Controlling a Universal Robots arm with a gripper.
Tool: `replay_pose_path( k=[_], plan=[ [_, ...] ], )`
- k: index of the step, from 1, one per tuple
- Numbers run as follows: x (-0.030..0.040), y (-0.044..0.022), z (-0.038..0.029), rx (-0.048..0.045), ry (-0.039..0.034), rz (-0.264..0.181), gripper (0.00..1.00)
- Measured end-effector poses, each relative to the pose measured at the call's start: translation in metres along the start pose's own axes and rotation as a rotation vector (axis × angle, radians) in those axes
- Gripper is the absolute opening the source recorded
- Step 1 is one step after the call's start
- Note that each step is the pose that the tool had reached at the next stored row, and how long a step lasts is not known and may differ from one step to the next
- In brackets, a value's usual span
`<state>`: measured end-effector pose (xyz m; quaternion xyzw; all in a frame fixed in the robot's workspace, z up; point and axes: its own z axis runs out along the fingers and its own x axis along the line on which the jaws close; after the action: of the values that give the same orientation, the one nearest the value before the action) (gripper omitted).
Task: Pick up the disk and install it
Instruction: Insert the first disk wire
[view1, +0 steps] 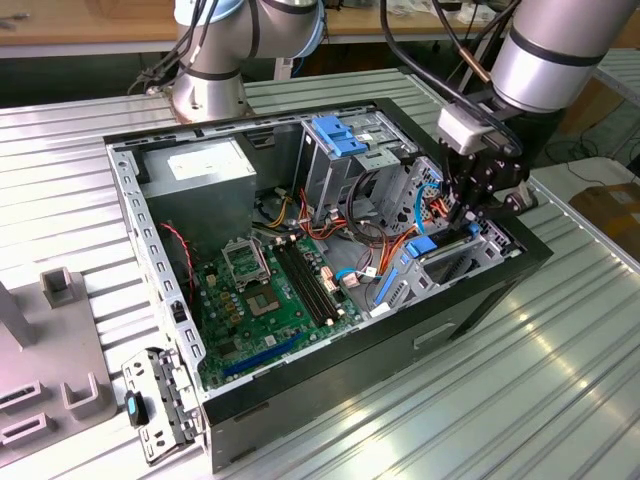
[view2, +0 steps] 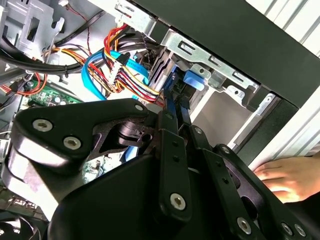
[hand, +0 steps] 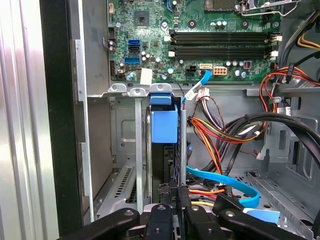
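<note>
The disk stands on edge in a narrow slot of the metal drive bay at the case's front corner, its light-blue rail end toward the motherboard. In the exterior view the disk's blue end and long dark edge show, at the bay on the exterior view's right. My gripper reaches down into that bay. Its black fingers sit close together on either side of the disk's thin edge, shut on it. In the second wrist view the gripper leads to the disk's blue rail.
The open computer case lies on a ribbed metal table. Inside are the green motherboard, a grey power supply, a blue latch and loose coloured cables. A person's hand rests outside the case.
</note>
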<state>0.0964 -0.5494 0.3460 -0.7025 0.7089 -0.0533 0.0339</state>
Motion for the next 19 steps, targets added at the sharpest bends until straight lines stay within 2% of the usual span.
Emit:
replay_pose_path(
  k=[8,12,19],
  plan=[
    [0.0000,0.0005,0.0036,-0.0001,-0.0023,0.000,0.16],
    [0.0010,0.0010,0.0077,-0.0011,-0.0048,0.001,0.16],
    [0.0012,0.0010,0.0088,-0.0009,-0.0091,0.001,0.18]
  ],
)
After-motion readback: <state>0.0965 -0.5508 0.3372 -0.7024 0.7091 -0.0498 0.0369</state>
